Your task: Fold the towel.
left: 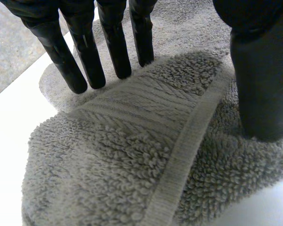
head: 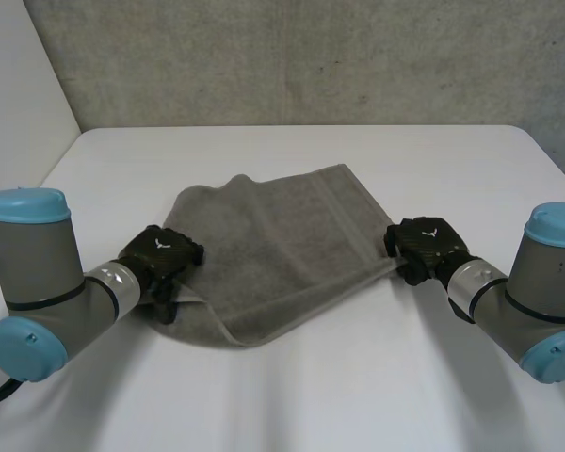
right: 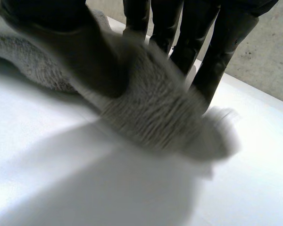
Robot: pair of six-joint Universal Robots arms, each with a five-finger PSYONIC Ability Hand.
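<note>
A grey terry towel lies mid-desk, looped pile with a flat woven band and a hemmed edge. It is a rumpled rectangle whose long axis runs from hand to hand across the white desk. The open left hand has a raised fold at its near-left corner between thumb and straight fingers. The right hand pinches the right corner, which is lifted off the desk.

Towel on middle of table
</note>
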